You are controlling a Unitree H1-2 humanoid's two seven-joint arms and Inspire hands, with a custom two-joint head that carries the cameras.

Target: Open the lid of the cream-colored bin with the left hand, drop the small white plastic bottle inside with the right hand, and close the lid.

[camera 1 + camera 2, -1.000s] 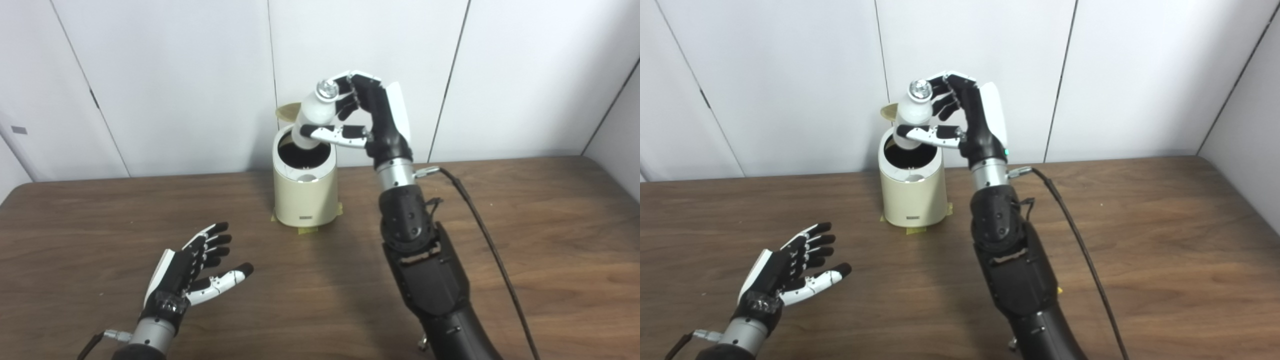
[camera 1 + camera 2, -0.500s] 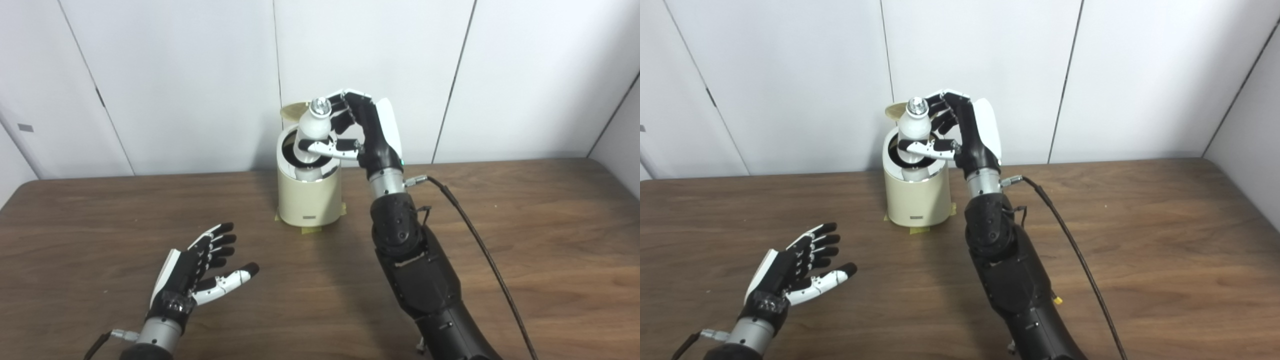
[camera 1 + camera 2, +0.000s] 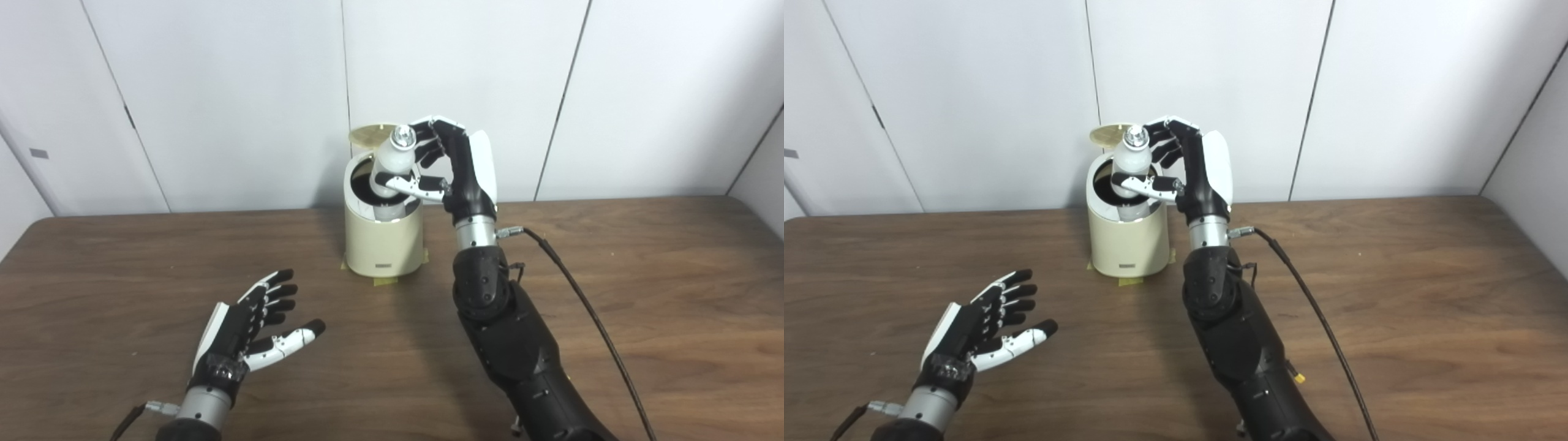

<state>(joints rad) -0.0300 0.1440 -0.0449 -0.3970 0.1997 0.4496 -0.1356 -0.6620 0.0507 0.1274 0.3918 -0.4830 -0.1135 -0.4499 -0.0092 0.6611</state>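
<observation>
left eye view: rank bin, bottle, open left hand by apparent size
1. cream-colored bin
2. left hand, close to the bin in apparent size and nearer the camera, so true order is unsure
3. white bottle, partly inside the bin, held by the right hand

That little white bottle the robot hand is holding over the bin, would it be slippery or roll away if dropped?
Probably light: the right robot hand carries the white bottle with fingers only. Its round, smooth-looking body would likely roll on the table.

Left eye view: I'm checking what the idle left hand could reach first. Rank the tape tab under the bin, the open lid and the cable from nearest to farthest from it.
From the left hand:
1. Tape tab, at the bin's foot, ahead-right.
2. Open lid, raised behind the bin.
3. Cable, far right, beyond the right arm.
</observation>
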